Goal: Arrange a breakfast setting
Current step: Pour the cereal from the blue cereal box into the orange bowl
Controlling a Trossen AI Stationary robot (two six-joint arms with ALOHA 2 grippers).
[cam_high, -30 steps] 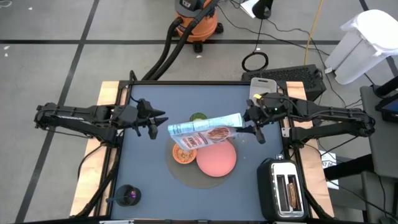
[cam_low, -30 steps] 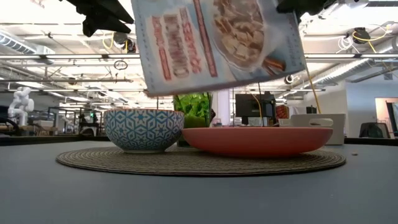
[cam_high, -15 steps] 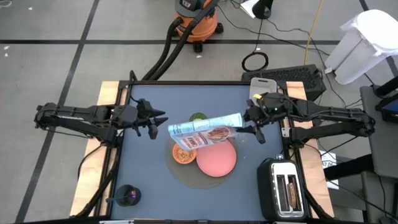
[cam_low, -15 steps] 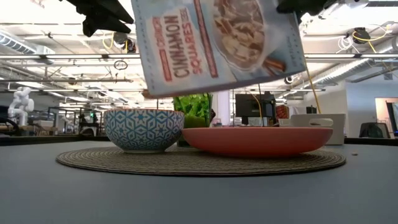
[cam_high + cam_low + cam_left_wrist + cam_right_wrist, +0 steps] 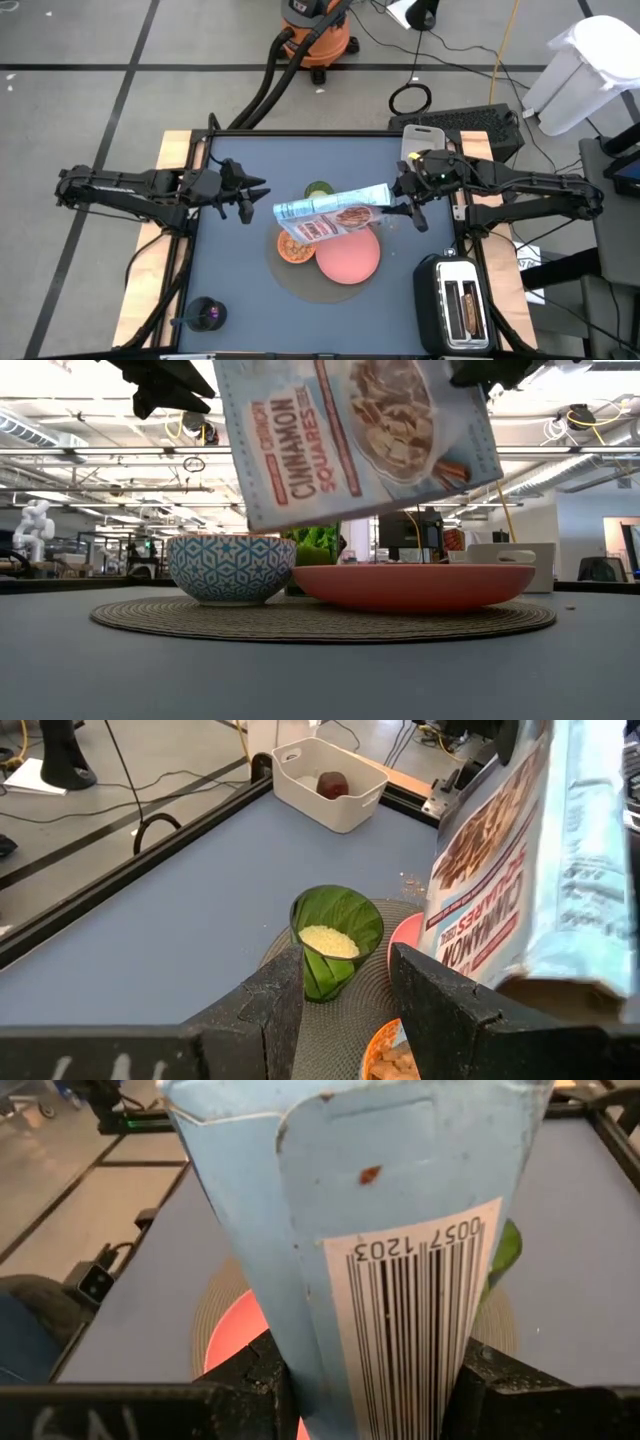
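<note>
Cereal bag (image 5: 331, 211) tipped further; right gripper (image 5: 400, 208) clamps it; left gripper (image 5: 255, 198) slightly parted, empty.

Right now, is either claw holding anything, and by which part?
The right claw holds the blue cereal bag by its bottom end, barcode side toward its wrist camera. The left claw holds nothing.

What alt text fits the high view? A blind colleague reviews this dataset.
From above, the right hand holds a blue cereal bag tipped over an orange bowl beside a pink plate on a round mat. The left hand waits nearby; a toaster sits at the table's right edge.
</note>
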